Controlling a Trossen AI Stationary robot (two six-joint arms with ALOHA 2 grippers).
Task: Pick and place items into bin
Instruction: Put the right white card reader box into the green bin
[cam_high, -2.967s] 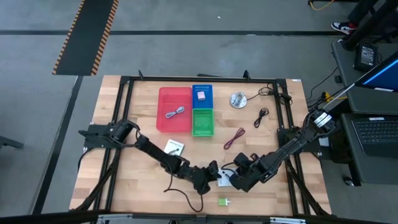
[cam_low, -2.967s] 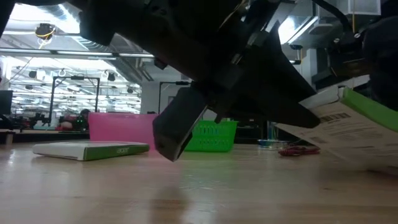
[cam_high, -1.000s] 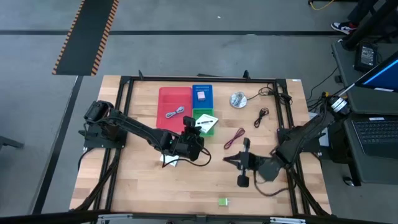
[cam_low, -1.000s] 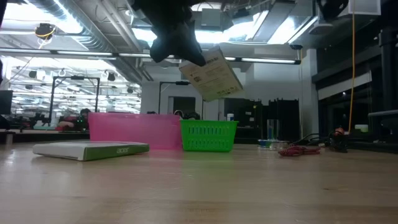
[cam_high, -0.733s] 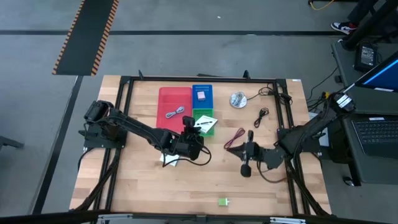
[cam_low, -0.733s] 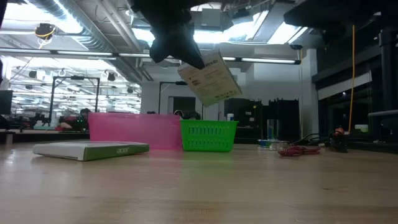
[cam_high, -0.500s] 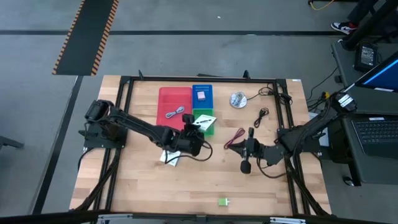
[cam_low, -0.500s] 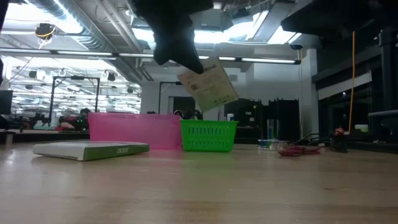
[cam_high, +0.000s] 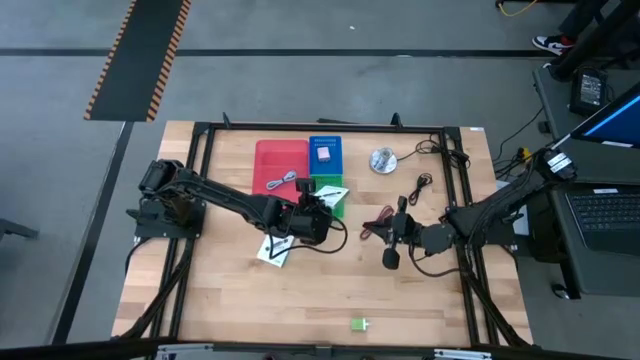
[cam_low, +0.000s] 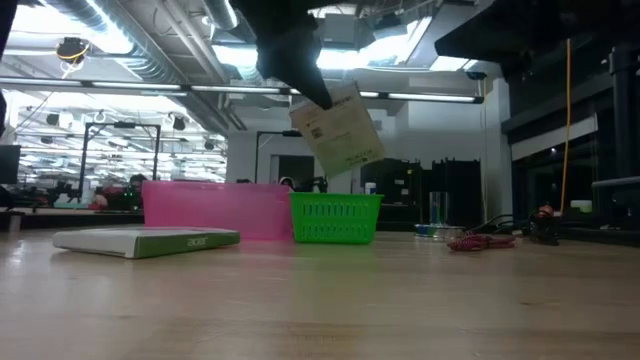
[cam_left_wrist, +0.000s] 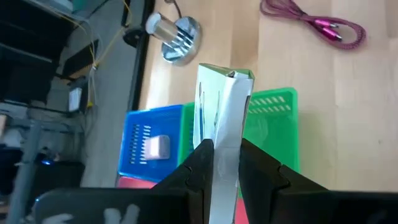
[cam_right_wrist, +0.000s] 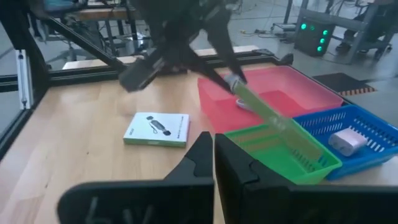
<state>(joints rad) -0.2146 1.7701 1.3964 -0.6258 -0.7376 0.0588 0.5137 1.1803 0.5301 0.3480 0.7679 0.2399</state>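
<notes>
Since the frame a second back, your left tool (cam_high: 322, 203) has carried the flat white box with a green edge and printed label (cam_low: 336, 126) a little further toward the green mesh bin (cam_high: 326, 196), and the right tool (cam_high: 401, 215) has drawn up toward the right centre of the high view.

Working left to right in the high view: a second flat white box with black marks (cam_high: 273, 249) lies on the wooden bench (cam_high: 230, 300) at lower left of the bins, not yet picked. The red plastic bin (cam_high: 280, 175) already holds a thin grey-blue cable (cam_high: 282, 181). The blue mesh bin (cam_high: 325, 155) holds a small white block (cam_high: 324, 154). The left tool is clamped on the white box, which hangs tilted over the green bin, unreleased.

Further right, the dark red cable (cam_high: 377, 221) and thin black cable (cam_high: 420, 186) lie loose. The right tool's fingers look pressed together, holding nothing. A tiny green block (cam_high: 357, 324) waits at bottom centre. I judge you under halfway.
</notes>
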